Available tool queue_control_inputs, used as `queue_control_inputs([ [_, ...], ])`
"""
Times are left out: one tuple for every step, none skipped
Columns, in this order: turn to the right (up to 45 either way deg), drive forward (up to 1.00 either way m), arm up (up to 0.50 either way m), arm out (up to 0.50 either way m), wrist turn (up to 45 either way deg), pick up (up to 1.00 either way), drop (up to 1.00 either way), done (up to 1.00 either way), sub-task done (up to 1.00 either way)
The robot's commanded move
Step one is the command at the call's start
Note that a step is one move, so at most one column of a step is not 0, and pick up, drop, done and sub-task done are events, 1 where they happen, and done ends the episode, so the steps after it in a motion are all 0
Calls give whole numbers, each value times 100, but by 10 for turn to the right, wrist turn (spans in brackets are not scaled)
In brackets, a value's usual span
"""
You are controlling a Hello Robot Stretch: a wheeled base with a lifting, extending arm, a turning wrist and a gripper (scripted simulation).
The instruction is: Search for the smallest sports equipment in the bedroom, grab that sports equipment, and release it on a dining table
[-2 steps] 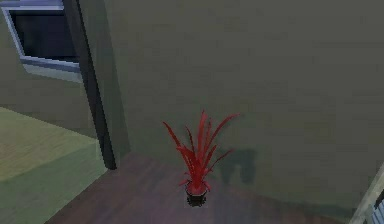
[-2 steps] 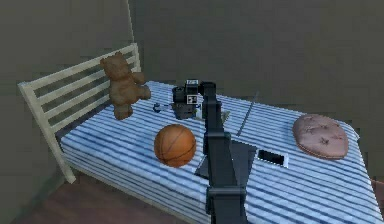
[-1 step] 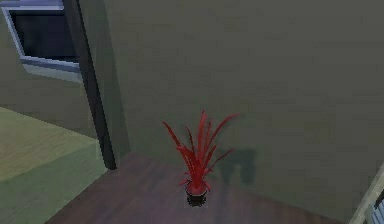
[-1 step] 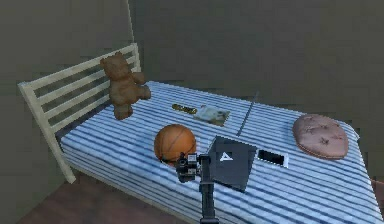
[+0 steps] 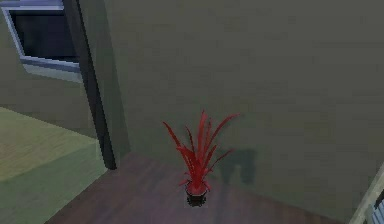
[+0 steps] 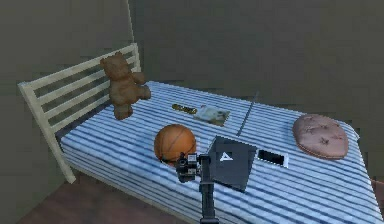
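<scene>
Frankly, claw (image 6: 186, 166) near basketball (image 6: 173, 142): hold unclear.

Both views are dim. The red plant (image 5: 198, 155) throws a soft grey shadow on the wall (image 5: 290, 80) just right of it, so light reaches it from its left. Far left of the plant the window (image 5: 42, 38) is dark. The striped bed (image 6: 120, 135) shows pale against the gloom.
</scene>
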Motion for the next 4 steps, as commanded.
queue_control_inputs([
  [0, 0, 10, 0, 0, 0, 0, 0, 0],
  [0, 0, 32, 0, 0, 0, 0, 0, 0],
  [0, 0, 0, 0, -450, 0, 0, 0, 0],
  [0, 0, 0, 0, -450, 0, 0, 0, 0],
])
